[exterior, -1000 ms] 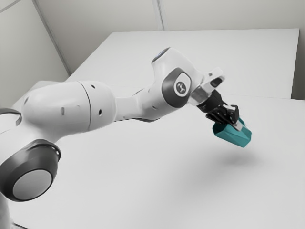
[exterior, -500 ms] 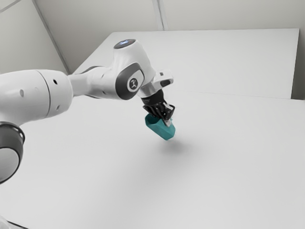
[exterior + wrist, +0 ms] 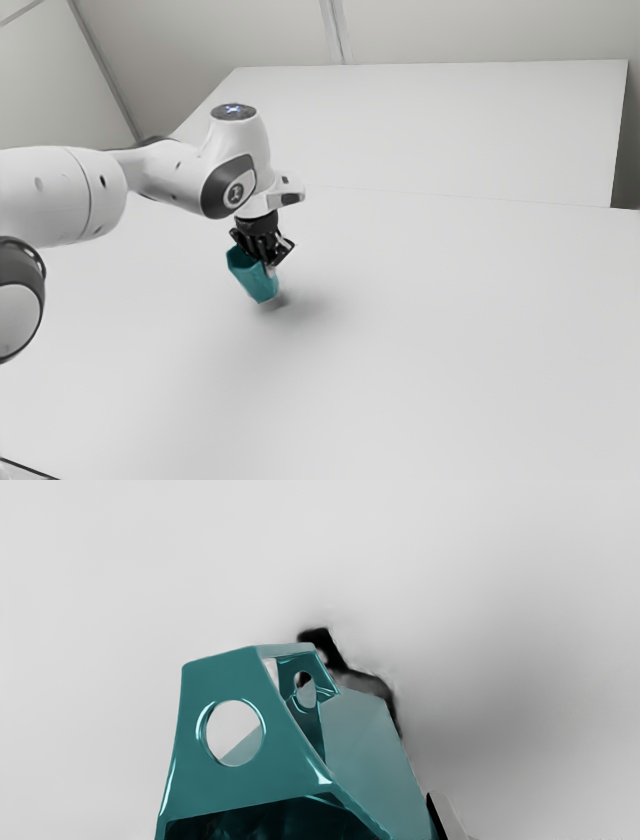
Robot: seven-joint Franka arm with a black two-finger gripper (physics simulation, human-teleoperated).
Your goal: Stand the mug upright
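We locate the gripper (image 3: 260, 265) above the white table (image 3: 450, 350), pointing downward, at the end of the white arm (image 3: 60, 195) that enters from the exterior view's left. The jaws are closed on the teal mug (image 3: 256, 282), with the wall of the mug seated between them; they stand apart by the thickness of what they clamp, and we cannot read the remaining gap exactly. In the exterior view, the mug sits directly below the gripper body and slightly toward the exterior view's left of the fingertips. Its axis is tilted: the mouth faces up and toward the exterior view's left, and the narrower base points down and toward the exterior view's right. A soft shadow (image 3: 305, 306) lies on the table beside the base, toward the exterior view's right. We cannot tell for certain whether the base contacts the table. In the wrist view, we observe one finger (image 3: 448, 814) alongside the outer face of the mug; the opposing finger is hidden, so its exact bearing point cannot be determined. The mug has flat, faceted faces, and a round hole passes through the panel nearest the camera. Beyond the mug, we note a blurred dark shape (image 3: 327, 647) that cannot be identified.
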